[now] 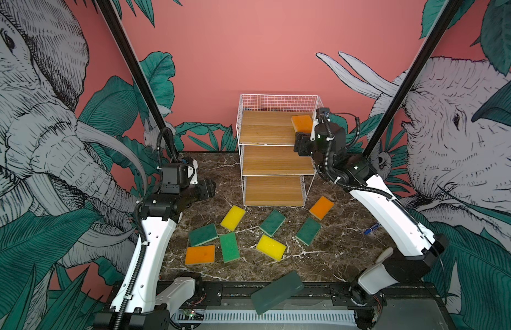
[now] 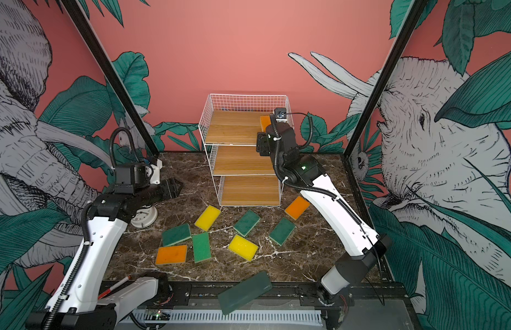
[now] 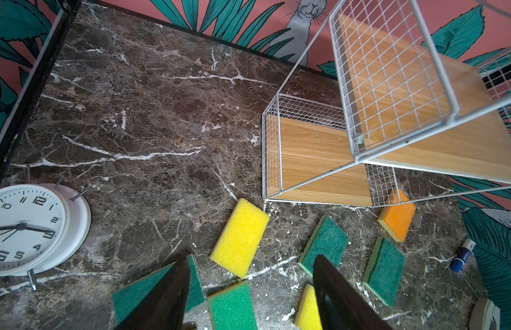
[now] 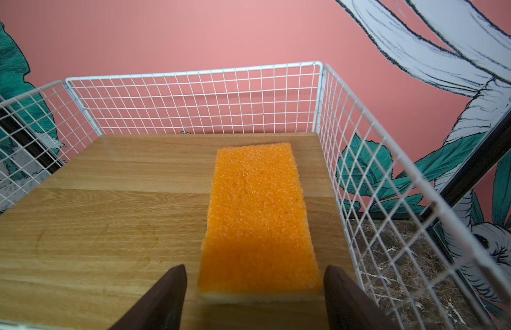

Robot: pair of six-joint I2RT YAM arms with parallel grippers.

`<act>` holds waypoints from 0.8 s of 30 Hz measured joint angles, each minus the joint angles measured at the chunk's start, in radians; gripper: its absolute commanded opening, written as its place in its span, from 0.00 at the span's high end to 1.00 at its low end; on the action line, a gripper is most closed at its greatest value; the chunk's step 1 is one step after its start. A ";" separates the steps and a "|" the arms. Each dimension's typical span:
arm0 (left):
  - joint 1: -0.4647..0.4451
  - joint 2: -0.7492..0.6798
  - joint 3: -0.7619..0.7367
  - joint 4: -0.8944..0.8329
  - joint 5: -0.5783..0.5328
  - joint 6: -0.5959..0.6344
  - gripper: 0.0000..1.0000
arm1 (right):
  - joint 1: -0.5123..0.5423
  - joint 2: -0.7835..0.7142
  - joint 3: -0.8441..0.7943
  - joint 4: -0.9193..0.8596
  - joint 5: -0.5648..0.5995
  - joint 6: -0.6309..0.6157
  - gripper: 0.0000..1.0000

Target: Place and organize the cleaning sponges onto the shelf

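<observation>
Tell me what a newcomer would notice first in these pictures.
An orange sponge lies flat on the top board of the white wire shelf, beside its right wall, the open right gripper flanking its near end. Eight more sponges lie scattered on the dark marble table before the shelf.

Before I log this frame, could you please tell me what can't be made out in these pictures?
- Orange sponge on the shelf: mostly hidden by the right arm in a top view.
- Clock: cut off by the left wrist view's edge; partly under the left arm in a top view.
- Blue tube: label too small to read.
</observation>
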 measured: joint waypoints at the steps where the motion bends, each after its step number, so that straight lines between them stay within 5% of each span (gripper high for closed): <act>1: 0.000 -0.001 0.000 -0.001 0.000 0.000 0.30 | 0.000 0.000 0.000 -0.001 -0.005 0.002 0.21; 11: 0.000 -0.017 -0.003 -0.005 -0.008 0.000 0.30 | 0.000 -0.059 0.000 -0.021 -0.022 0.003 0.22; 18: 0.000 -0.019 -0.016 -0.005 -0.010 0.000 0.30 | 0.000 -0.121 0.000 0.007 -0.045 -0.026 0.60; 24: 0.000 -0.019 -0.017 -0.004 -0.011 0.000 0.30 | -0.003 -0.089 0.013 0.030 -0.070 -0.076 0.67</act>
